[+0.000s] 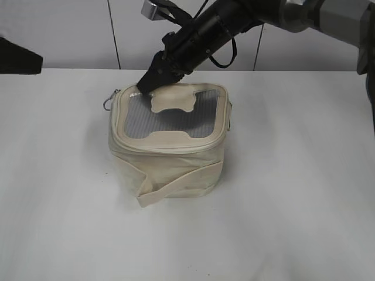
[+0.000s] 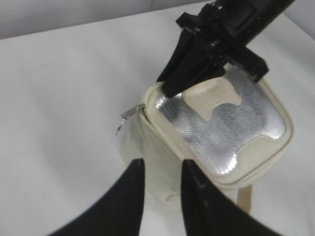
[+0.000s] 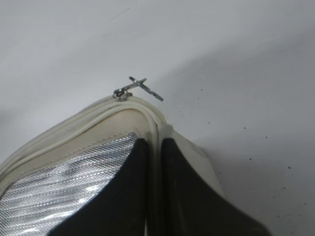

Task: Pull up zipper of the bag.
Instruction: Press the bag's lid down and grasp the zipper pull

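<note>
A cream fabric bag (image 1: 170, 158) with a silver mesh lid panel (image 1: 170, 120) sits on the white table. Its metal zipper pull (image 1: 108, 104) sticks out at the back left corner and also shows in the left wrist view (image 2: 129, 115) and the right wrist view (image 3: 140, 87). My right gripper (image 1: 150, 85) reaches in from the upper right and is shut on the bag's cream rim (image 3: 153, 129), a little way from the pull. My left gripper (image 2: 163, 164) is open and empty, hovering well to the left of the bag and short of the pull.
The white table (image 1: 293, 205) stretches all round the bag. A loose cream strap (image 1: 170, 190) hangs down the bag's front. A dark part of the left arm (image 1: 17, 58) shows at the far left edge. A panelled wall stands behind.
</note>
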Available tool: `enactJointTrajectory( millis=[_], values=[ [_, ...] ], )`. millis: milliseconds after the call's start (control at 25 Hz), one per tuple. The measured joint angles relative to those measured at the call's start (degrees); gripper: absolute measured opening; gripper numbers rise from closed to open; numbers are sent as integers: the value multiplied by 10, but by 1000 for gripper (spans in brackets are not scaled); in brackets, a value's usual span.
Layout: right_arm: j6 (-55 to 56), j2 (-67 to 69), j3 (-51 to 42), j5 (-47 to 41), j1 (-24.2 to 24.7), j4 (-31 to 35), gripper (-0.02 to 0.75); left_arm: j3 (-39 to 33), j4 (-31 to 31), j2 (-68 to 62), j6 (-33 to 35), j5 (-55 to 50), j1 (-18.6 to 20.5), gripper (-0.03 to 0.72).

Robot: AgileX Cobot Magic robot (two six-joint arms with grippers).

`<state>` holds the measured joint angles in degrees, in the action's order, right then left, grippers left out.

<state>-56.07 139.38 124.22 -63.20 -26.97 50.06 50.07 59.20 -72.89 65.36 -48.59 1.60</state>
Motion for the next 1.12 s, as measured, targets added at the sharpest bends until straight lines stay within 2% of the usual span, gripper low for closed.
enactJointTrajectory(
  millis=[120,200,280,560,720,840,1120],
  values=[
    [5,0,0,-1,0,0,53,48,14,-119,87,-21,28,316],
    [5,0,0,-1,0,0,52,63,17,-179,159,-16,26,386],
    [6,0,0,-1,0,0,52,67,19,-226,213,21,12,417],
    [9,0,0,-1,0,0,49,67,22,-296,295,175,-70,431],
    [12,0,0,-1,0,0,49,67,71,-309,361,196,-106,433],
    [14,0,0,-1,0,0,49,67,116,-313,408,204,-111,433],
    [16,0,0,-1,0,0,48,67,175,-323,471,205,-111,433]
  ],
)
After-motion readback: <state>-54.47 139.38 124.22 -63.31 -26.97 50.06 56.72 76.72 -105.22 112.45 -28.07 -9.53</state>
